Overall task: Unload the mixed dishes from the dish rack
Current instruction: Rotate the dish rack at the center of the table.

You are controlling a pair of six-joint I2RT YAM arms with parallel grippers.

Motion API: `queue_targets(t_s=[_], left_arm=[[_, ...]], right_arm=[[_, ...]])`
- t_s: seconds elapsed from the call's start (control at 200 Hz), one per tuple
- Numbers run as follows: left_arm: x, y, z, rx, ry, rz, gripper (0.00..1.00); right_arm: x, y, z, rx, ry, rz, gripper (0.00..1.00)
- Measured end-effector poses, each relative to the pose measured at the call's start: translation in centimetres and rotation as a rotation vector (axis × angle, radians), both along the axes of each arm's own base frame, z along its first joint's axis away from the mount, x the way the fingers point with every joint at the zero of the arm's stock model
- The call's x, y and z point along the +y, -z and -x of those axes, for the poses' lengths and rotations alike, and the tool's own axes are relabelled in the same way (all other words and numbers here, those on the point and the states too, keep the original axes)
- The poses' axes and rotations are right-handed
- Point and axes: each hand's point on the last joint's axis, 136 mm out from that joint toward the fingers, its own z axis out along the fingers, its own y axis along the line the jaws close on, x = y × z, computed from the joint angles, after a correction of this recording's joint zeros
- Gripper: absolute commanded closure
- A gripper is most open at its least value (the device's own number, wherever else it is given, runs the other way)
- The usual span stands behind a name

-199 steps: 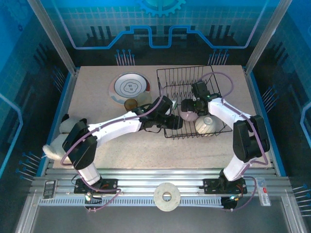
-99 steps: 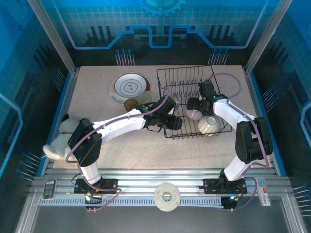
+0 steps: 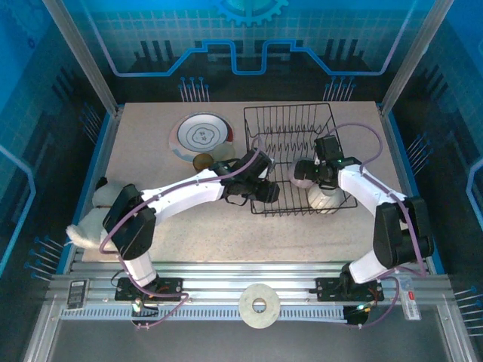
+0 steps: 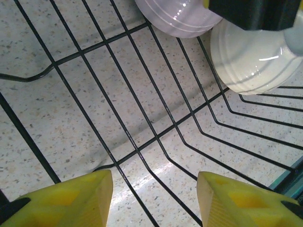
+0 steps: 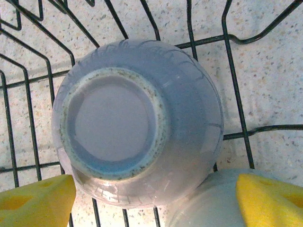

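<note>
My right end effector (image 5: 156, 201) hangs spread wide over the upturned lavender bowl (image 5: 137, 123) in the dish rack (image 3: 287, 108). One yellow pad overlaps the bowl's edge and the other sits over the white bowl (image 5: 199, 213) beside it, though I cannot tell whether either touches. My left end effector (image 4: 156, 198) is spread too, empty, above the rack's wire floor.

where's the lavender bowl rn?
The lavender bowl sits base-up in the near half of the dish rack, just left of the white bowl, directly under the open right gripper.
</note>
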Motion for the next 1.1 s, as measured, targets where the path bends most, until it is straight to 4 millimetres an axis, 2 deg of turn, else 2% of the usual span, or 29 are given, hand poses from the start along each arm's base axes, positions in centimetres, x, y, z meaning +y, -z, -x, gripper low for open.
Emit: queue_targets(t_s=[0.265, 0.47, 0.64, 0.801, 0.941, 1.101], left_arm=[[2.4, 0.1, -0.7, 0.012, -0.05, -0.017, 0.49], [3.0, 0.0, -0.7, 0.013, -0.05, -0.016, 0.42], [3.2, -0.1, -0.6, 0.012, -0.03, -0.028, 0.37], [3.7, -0.3, -0.6, 0.028, -0.026, -0.039, 0.36], [3.5, -1.6, -0.9, 0.025, -0.022, -0.022, 0.33], [1.9, -4.7, -2.1, -0.016, -0.008, 0.042, 0.29]], right_arm=[[0.8, -0.9, 0.5, 0.0, -0.028, -0.045, 0.11], [1.0, -2.4, -0.1, -0.026, -0.043, -0.067, 0.09], [0.8, -2.7, -0.4, -0.028, -0.037, -0.107, 0.12], [0.2, -2.8, -1.0, -0.032, -0.018, -0.132, 0.2], [-0.2, -2.0, -1.8, -0.019, -0.001, -0.142, 0.23], [0.1, -0.8, -2.1, 0.01, -0.005, -0.153, 0.27]])
